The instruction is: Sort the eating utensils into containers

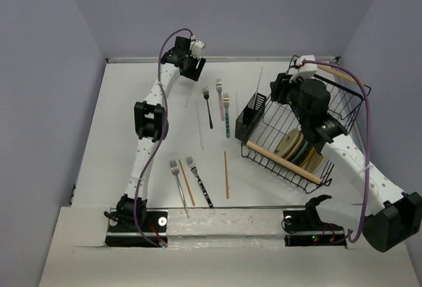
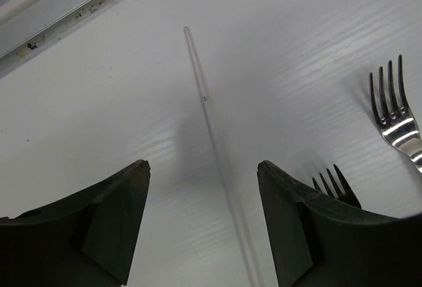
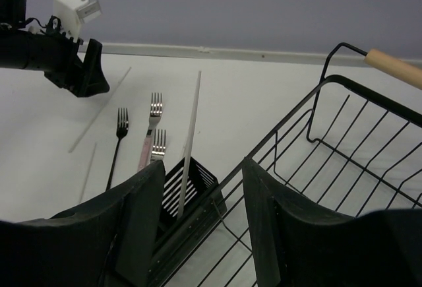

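- Clearly, the left gripper hangs over a pale chopstick lying flat on the table, fingers spread wide either side, not touching.
- It looks light, stiff, thin and slick; a pinch near mid-length should stop it tipping.
- Right gripper is half open above the cutlery holder, where a second chopstick stands.

Shows left end effector over the far counter, near a black fork, pink fork and teal fork lying side by side. Places right end effector by the cutlery holder on the wire rack, plates inside. Finds silver fork and brown chopsticks nearer the bases
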Robot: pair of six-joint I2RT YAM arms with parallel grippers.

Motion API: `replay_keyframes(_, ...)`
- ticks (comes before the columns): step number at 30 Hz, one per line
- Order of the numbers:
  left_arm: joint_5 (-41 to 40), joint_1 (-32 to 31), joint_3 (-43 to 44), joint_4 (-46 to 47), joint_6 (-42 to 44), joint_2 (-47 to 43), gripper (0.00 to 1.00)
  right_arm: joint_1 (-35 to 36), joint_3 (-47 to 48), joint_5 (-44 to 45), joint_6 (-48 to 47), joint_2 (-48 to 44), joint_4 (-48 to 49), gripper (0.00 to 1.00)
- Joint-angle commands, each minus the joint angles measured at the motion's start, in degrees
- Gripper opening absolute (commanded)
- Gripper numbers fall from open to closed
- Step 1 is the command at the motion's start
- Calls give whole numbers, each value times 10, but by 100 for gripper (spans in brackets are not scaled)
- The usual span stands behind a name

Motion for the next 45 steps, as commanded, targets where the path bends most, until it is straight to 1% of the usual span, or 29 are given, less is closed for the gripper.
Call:
replay_keyframes(1,-37,-10,146,-133,-8,59,76,-3,-18,-5,-13,-18,-15,56)
replay_keyframes(4,-50,-10,121,-131,-7,61,73,-3,-20,-6,-14,-24,-18,56)
replay_keyframes(7,-14,-11,102,-144,-12,60,69,-3,-24,-4,-15,-29,-22,56)
replay_keyframes(10,-4,-11,79,-147,-15,57,65,-3,-28,-3,-15,-35,-23,56)
replay_keyframes(14,-16,-11,65,-147,-15,62,58,-3,-32,2,-15,-43,-24,56)
replay_keyframes(18,-24,-11,54,-147,-17,66,56,-3,-32,4,-16,-51,-24,57)
replay_keyframes(20,-28,-11,53,-146,-18,67,51,-3,-32,6,-17,-53,-25,57)
replay_keyframes(24,-15,-10,49,-148,-20,72,30,-3,-30,8,-17,-58,-25,57)
replay_keyframes(25,-12,-10,49,-147,-21,71,19,-3,-31,8,-18,-59,-26,57)
replay_keyframes(26,-9,-9,49,-147,-23,70,13,-3,-31,8,-18,-58,-27,57)
replay_keyframes(27,-8,-8,49,-146,-27,69,2,-3,-30,9,-17,-58,-29,57)
replay_keyframes(28,-5,-5,49,-143,-29,65,0,-3,-30,8,-17,-60,-30,57)
replay_keyframes(33,-5,9,47,-139,-41,53,0,-3,-28,3,-14,-68,-34,57)
replay_keyframes(37,48,25,50,-145,-42,31,0,-3,-21,-4,-8,-75,-43,57)
replay_keyframes(38,71,28,52,-145,-43,12,0,-3,-20,-6,-7,-77,-45,57)
replay_keyframes(40,91,36,54,-141,-43,-22,0,-3,-11,-14,-5,-82,-56,57)
replay_keyframes(45,115,44,55,-147,-38,-101,0,-3,8,-64,-2,-94,-72,57)
